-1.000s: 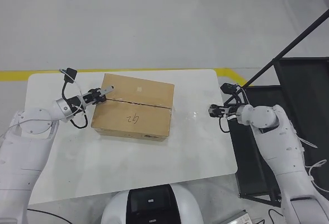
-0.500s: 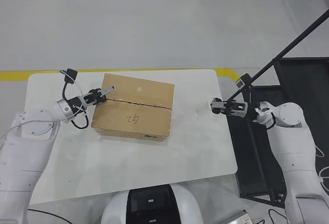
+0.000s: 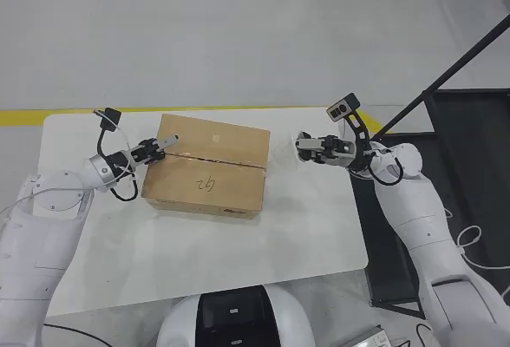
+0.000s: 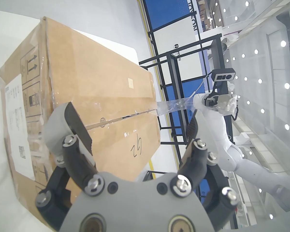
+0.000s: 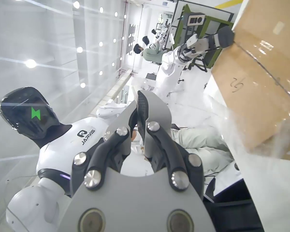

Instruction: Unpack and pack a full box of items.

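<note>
On the white table (image 3: 264, 252), your brown cardboard box (image 3: 207, 165) lies closed, long axis left-to-right. Your left gripper (image 3: 162, 143) spreads wide, empty, at its left end; your right gripper (image 3: 300, 146) pinches a clear tape strip (image 4: 174, 103) stretched off the right end.

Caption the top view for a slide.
Left hand open at one end of the box; right hand off the other end, shut on tape.

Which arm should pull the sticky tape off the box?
Right, probably. The right gripper looks shut on the clear tape stretching from the box's seam. The left gripper sits open at the box's other end, holding nothing.
</note>
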Controlling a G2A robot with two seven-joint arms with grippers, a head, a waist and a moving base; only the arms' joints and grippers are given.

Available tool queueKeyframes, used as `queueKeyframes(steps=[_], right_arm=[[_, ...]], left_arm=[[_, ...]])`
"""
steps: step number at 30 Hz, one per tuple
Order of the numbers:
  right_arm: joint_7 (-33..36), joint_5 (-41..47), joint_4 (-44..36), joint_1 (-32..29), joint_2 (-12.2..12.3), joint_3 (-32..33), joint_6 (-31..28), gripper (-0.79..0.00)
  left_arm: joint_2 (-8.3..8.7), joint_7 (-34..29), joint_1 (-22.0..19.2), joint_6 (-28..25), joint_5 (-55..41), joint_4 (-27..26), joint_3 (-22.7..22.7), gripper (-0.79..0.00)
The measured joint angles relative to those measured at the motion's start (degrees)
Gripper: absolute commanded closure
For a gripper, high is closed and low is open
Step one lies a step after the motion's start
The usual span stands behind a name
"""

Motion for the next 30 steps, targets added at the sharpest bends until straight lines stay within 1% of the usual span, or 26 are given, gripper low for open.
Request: queueKeyframes(steps=[3,6,12,20,30], right_arm=[[-0.5,1.3,1.6,2.6,-1.4,-4.3,-0.4,0.0],[-2.1,0.2,3.4,5.0,-2.7,-8.3,-1.6,0.0],[-4.2,1.4,8.2,8.6,-5.2,-14.1,-2.8,0.0],[-6.5,1.5,12.8,11.4,-7.7,-17.9,-6.2,0.0],[-10.4,-1.2,18.9,13.9,-11.0,-23.1,-8.7,0.0]], left_arm=[[-0.02,0.5,0.0,0.4,0.1,0.0,0.0,-0.785],[-0.02,0.7,0.0,0.6,0.2,-0.1,0.0,-0.785],[-0.02,0.9,0.0,1.0,0.3,-0.1,-0.1,-0.785],[-0.08,0.3,-0.3,1.5,0.2,0.1,0.2,-0.785],[-0.26,-0.1,-0.9,2.1,-0.6,0.7,0.7,-0.785]])
